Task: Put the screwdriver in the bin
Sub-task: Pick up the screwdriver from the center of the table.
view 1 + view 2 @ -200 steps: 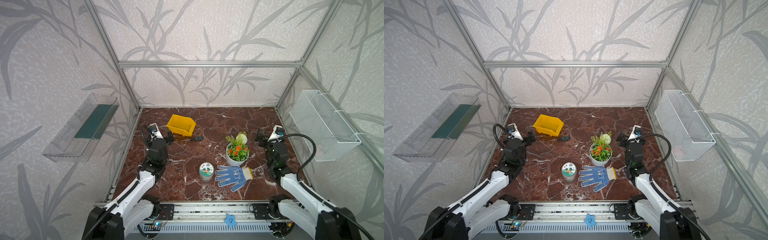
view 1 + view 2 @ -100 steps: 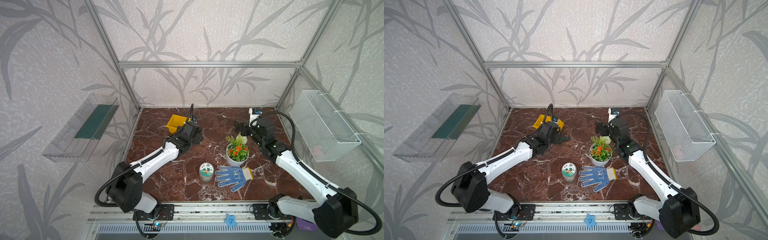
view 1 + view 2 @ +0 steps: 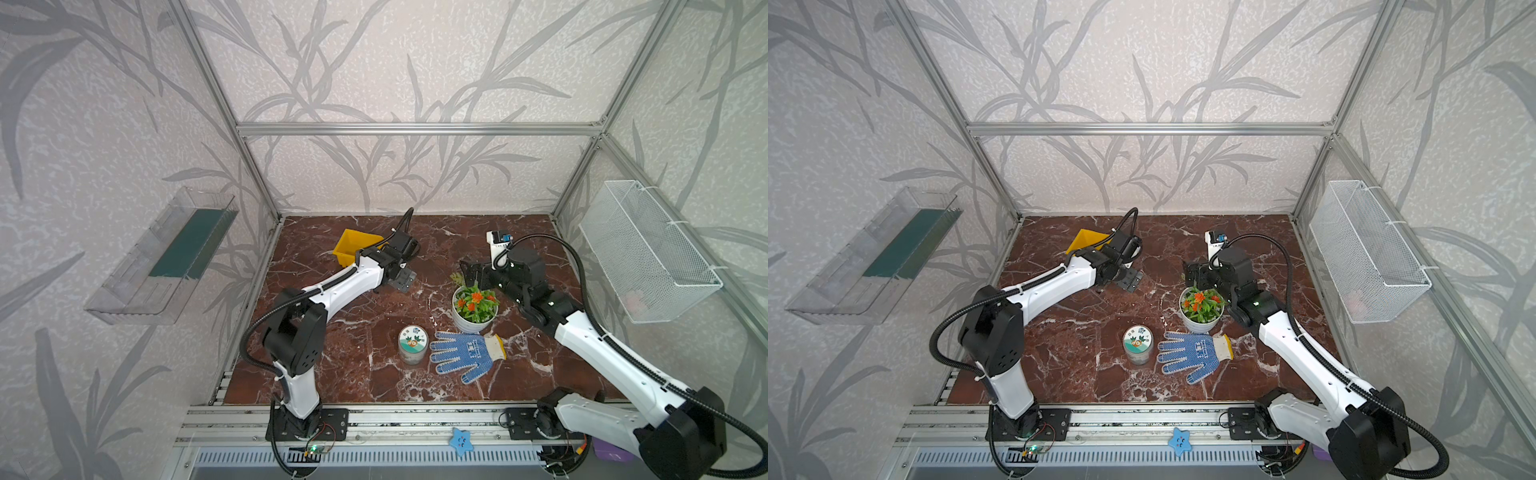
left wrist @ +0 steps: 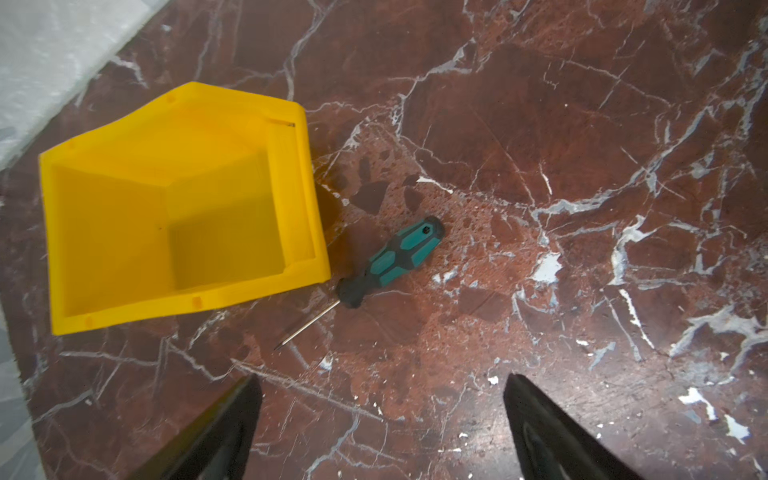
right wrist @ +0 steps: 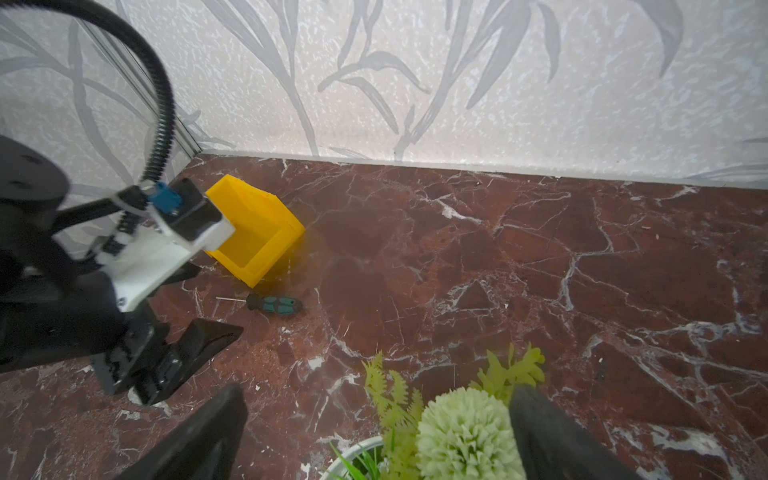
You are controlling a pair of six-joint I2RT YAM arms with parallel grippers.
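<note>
Screwdriver [image 4: 388,262] lies just beside the bin [image 4: 187,104]. Left gripper [image 4: 382,378] hovers near the bin, jaws wide, empty. Right gripper [image 5: 378,390], well apart from it, also gapes empty.

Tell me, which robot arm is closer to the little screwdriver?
Left. The left gripper hovers open close by the screwdriver, which lies on the table next to the bin. The right gripper is farther off, open by the flower pot.
</note>
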